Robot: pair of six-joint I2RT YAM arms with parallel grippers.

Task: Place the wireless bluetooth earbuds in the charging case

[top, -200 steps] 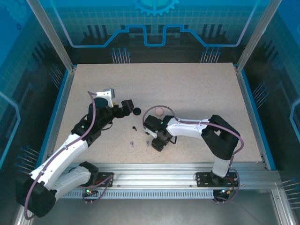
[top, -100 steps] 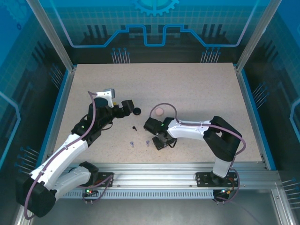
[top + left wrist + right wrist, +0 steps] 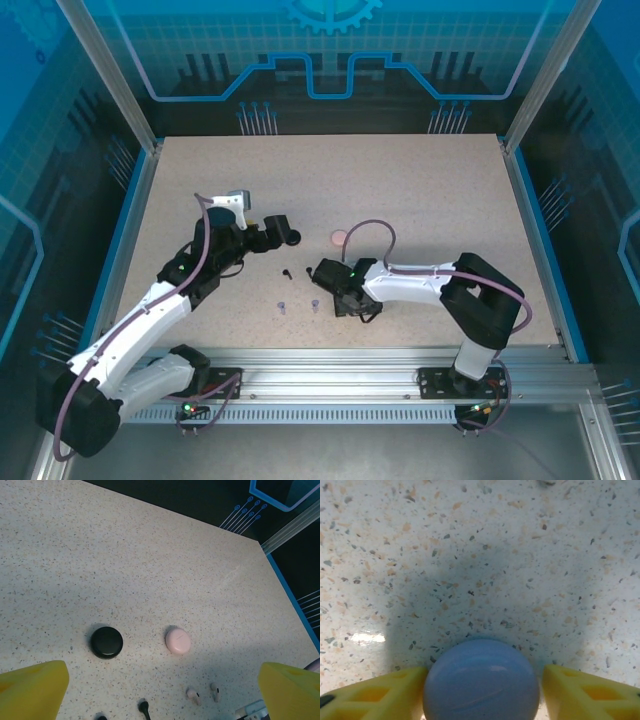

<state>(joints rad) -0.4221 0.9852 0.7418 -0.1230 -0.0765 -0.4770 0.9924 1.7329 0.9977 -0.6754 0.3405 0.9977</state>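
Earbuds (image 3: 192, 695), pale pink, are laid loose near the pink case (image 3: 177, 640), before the wide-spread left gripper (image 3: 164, 672); a blue case (image 3: 481, 692) is between the right gripper's fingers.

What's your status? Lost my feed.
Left gripper open, empty. Right gripper brackets blue case, grip unclear. Earbuds loose on table. Black case, pink case nearby.

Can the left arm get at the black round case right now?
Probably yes: the open left claw faces the black round case, with only bare table between them.
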